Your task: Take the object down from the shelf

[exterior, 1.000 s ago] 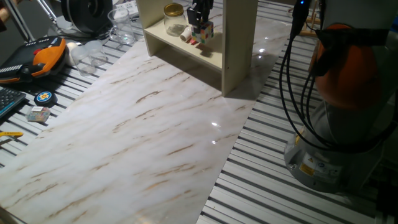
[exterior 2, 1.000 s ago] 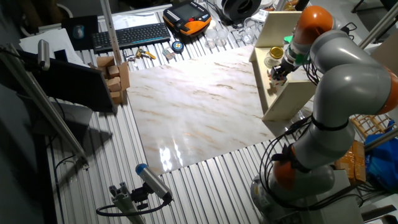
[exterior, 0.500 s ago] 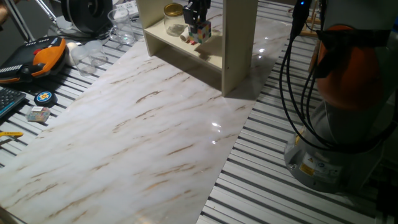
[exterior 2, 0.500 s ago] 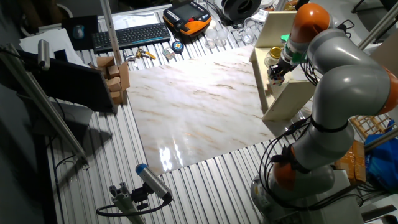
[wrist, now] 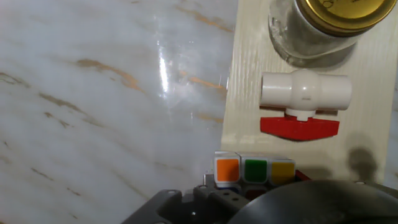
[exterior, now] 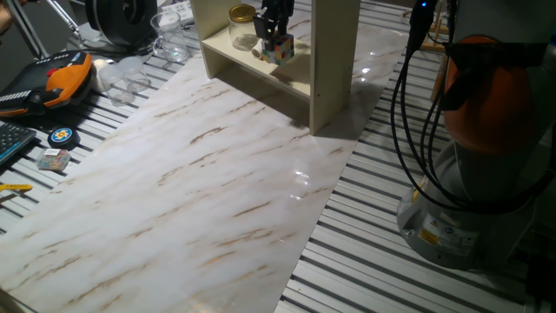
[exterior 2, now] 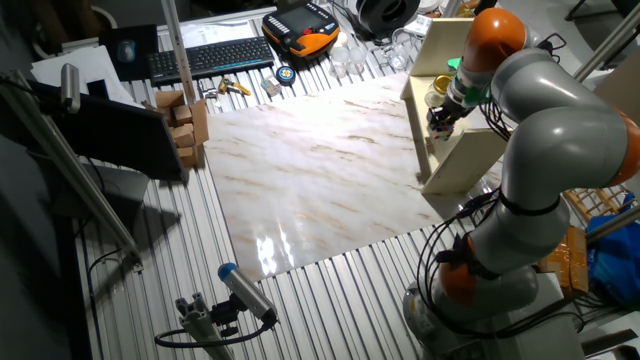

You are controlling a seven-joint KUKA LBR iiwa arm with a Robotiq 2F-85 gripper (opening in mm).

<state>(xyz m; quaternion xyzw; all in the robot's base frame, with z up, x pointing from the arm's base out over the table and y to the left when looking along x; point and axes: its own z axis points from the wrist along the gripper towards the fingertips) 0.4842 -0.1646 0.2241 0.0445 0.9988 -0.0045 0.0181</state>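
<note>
The cream shelf (exterior: 334,61) stands at the far end of the marble table (exterior: 200,191). My gripper (exterior: 275,35) reaches into its open upper bay and is shut on a multicoloured puzzle cube (exterior: 277,49). It holds the cube just above the shelf's only board, near that board's front edge. In the hand view the cube (wrist: 254,170) shows orange, green and yellow tiles and hangs over the board's front edge (wrist: 231,112). In the other fixed view the gripper (exterior 2: 440,113) is at the shelf's (exterior 2: 470,160) open side.
A glass jar with a gold lid (wrist: 317,25) and a white pipe valve with a red handle (wrist: 303,99) sit on the same board behind the cube. An orange-black device (exterior: 61,74), clear cups (exterior: 169,39) and a keyboard (exterior 2: 210,58) lie off the marble.
The gripper has moved the cube a little towards the shelf's front edge and the marble table. Jar and valve have not moved.
</note>
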